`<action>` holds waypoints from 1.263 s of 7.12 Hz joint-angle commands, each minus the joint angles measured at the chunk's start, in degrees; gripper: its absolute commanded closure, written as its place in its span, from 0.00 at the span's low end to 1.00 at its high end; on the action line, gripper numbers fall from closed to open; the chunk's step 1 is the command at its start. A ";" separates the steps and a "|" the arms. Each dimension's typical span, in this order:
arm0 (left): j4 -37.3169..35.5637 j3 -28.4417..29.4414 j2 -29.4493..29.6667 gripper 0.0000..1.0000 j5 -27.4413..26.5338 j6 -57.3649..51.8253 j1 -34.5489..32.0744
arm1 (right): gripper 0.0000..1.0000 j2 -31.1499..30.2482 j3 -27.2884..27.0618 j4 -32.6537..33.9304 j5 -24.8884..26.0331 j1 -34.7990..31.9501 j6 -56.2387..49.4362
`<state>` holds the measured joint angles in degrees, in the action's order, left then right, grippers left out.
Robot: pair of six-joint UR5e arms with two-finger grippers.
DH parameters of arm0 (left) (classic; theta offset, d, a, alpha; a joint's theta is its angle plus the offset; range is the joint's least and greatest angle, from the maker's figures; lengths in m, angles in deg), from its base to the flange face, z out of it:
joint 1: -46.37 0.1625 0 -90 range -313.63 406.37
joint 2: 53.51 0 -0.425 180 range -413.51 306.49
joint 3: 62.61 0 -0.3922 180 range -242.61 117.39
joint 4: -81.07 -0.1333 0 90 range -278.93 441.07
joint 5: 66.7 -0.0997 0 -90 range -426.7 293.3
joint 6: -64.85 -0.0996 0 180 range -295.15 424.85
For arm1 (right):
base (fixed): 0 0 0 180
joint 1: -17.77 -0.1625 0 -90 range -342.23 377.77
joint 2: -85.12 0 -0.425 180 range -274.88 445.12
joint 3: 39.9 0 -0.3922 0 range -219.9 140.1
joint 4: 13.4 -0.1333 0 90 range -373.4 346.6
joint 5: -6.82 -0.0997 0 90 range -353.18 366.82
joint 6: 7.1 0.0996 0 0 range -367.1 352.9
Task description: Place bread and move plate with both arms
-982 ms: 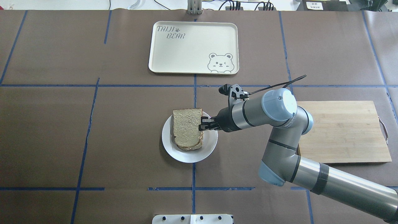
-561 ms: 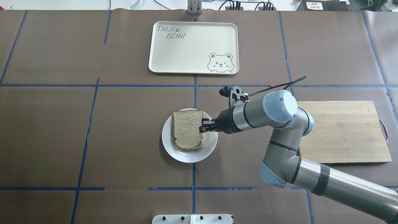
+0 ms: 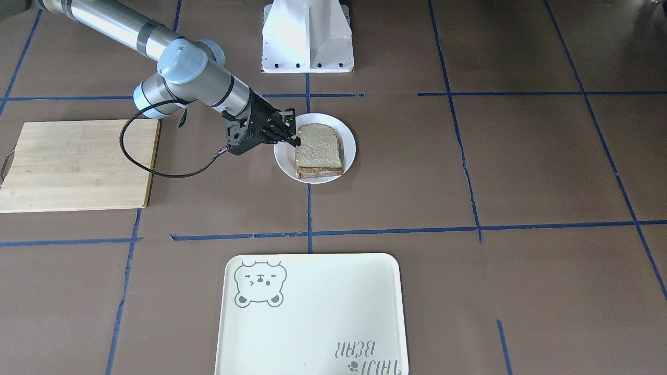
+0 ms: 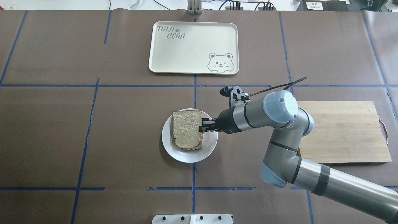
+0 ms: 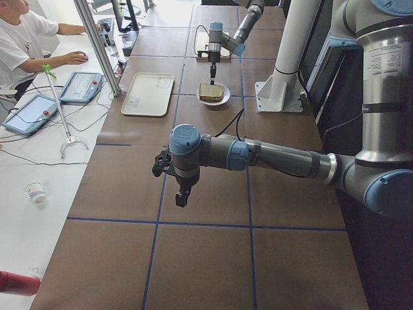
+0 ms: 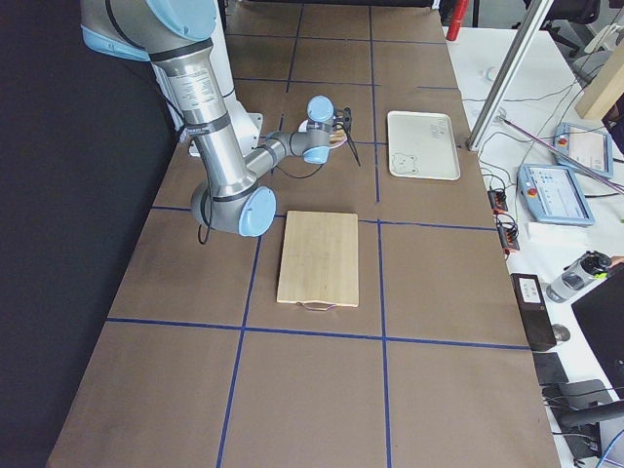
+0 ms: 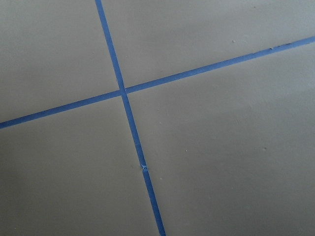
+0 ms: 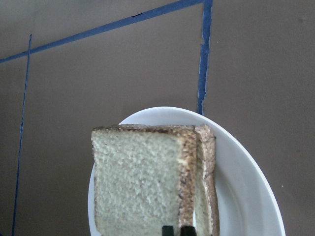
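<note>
The bread [image 4: 186,129] lies flat on top of a second slice [image 8: 206,177] on the small white plate [image 4: 189,155] at the table's middle. My right gripper [image 4: 202,127] is shut on the bread's right edge, just above the plate. The front-facing view shows the same bread [image 3: 319,148], plate [image 3: 349,148] and right gripper [image 3: 293,136]. In the right wrist view the fingertips [image 8: 168,230] pinch the bread [image 8: 138,182] at its crust over the plate [image 8: 246,196]. My left gripper [image 5: 182,194] hangs over bare table far from the plate; I cannot tell whether it is open or shut.
A cream bear tray [image 4: 192,46] lies beyond the plate. A wooden cutting board [image 4: 342,130] lies under the right arm's elbow side. The white pedestal [image 3: 307,36] stands at the robot's edge. An operator [image 5: 26,39] sits at a side bench.
The right gripper has barely moved, with the bread still on the lower slice on the plate. It still grips the bread.
</note>
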<state>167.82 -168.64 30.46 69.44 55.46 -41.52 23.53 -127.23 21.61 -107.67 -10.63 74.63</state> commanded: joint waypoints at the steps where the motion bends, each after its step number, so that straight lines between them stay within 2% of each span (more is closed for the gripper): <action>1: 0.00 -0.05 -0.04 0.00 0.00 -0.01 0.00 | 0.45 -0.03 0.14 0.06 0.05 -0.16 0.01; 2: 0.00 -0.05 -0.04 0.00 0.00 0.08 0.00 | 0.35 -0.11 0.05 -0.02 -0.03 -0.42 0.19; 3: 0.17 -0.57 0.22 0.00 0.09 3.21 0.35 | 0.11 -0.11 -0.47 -0.02 -0.21 -0.95 0.36; 4: 2.00 -2.14 0.31 0.00 1.65 9.42 2.70 | 0.01 -1.68 -1.69 0.06 -0.56 -1.91 0.80; 5: 6.98 -2.16 0.32 0.00 6.80 17.23 6.21 | 0.01 -5.00 -4.75 0.76 -1.35 -3.49 0.80; 6: 15.04 -2.25 0.58 0.00 8.94 29.48 10.33 | 0.01 -8.60 -6.87 1.03 -3.79 -6.29 0.71; 8: 34.10 -1.03 4.77 0.00 8.27 61.01 22.53 | 0.01 -14.24 -8.82 1.03 -7.06 -12.44 0.19; 9: 37.67 -0.41 7.84 0.00 3.48 70.56 28.33 | 0.01 -16.35 -9.09 1.03 -7.33 -14.56 -0.07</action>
<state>198.62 -169.85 34.90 76.56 111.83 -20.27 10.10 -135.63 22.62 -114.18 -22.33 74.92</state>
